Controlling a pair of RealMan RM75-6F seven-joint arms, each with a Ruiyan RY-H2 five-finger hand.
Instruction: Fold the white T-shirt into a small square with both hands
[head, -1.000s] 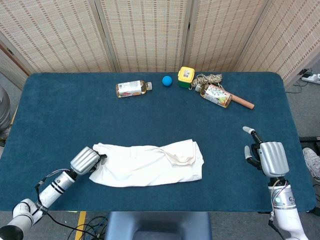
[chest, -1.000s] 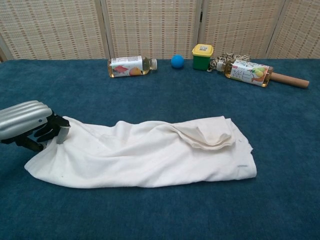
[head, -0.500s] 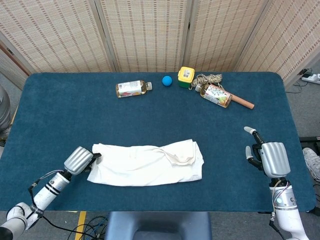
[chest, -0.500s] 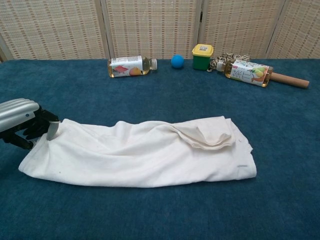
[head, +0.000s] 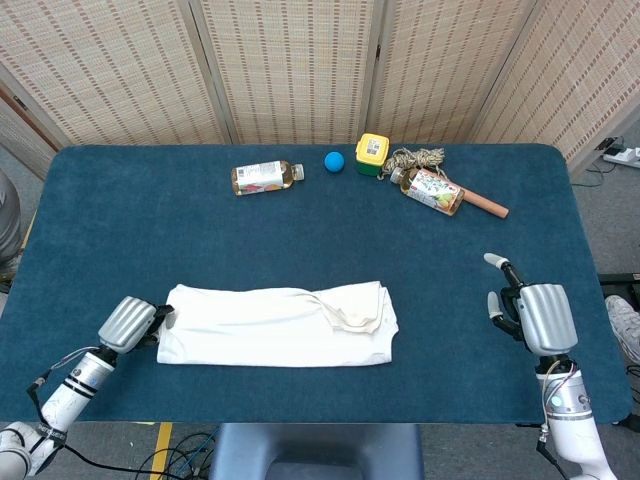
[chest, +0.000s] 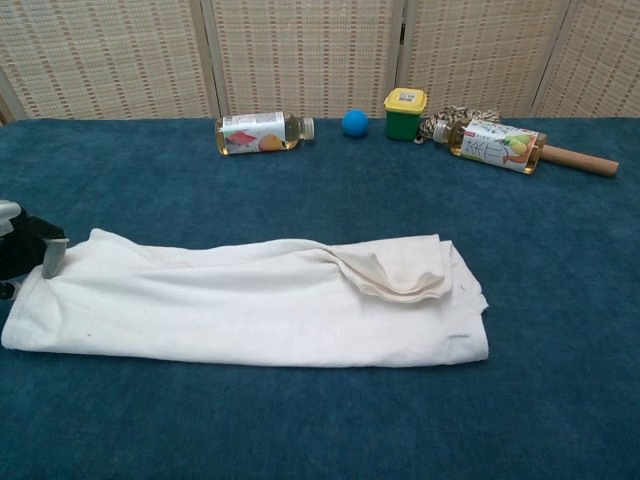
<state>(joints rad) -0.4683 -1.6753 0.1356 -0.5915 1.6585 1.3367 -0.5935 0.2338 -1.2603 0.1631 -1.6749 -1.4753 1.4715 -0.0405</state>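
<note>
White T-shirt (head: 275, 325), already gathered into a long band, lying flat on the blue surface (head: 120, 220) near its front edge; looser fold bunched toward the right end. Left robot hand (head: 128, 324) at the band's left end, fingers curled onto the hem, seemingly pinching the cloth; only the dark fingertips visible at the frame edge in the chest view, so the grasp not fully confirmed. Right robot hand (head: 530, 315) well apart from the shirt, hovering near the right edge of the surface, fingers apart, holding nothing.

Along the far edge, unrelated to the task: tea bottle (head: 265, 177) on its side, blue ball (head: 334, 161), yellow-lidded green container (head: 372, 154), coil of rope (head: 420, 158), second bottle (head: 433, 190) lying across a wooden stick (head: 485, 205).

Step in hand, as judged: lengthwise fold done, band stretched straight from the left end; crosswise folds into a square not yet made.

Next move, as judged: right robot hand to the free right end, a grip on both layers there, then one end carried over the other with edges aligned. Bunched right portion likely to need smoothing first, to avoid a lopsided square. Thin, limp cloth: prone to slipping from a shallow pinch.
</note>
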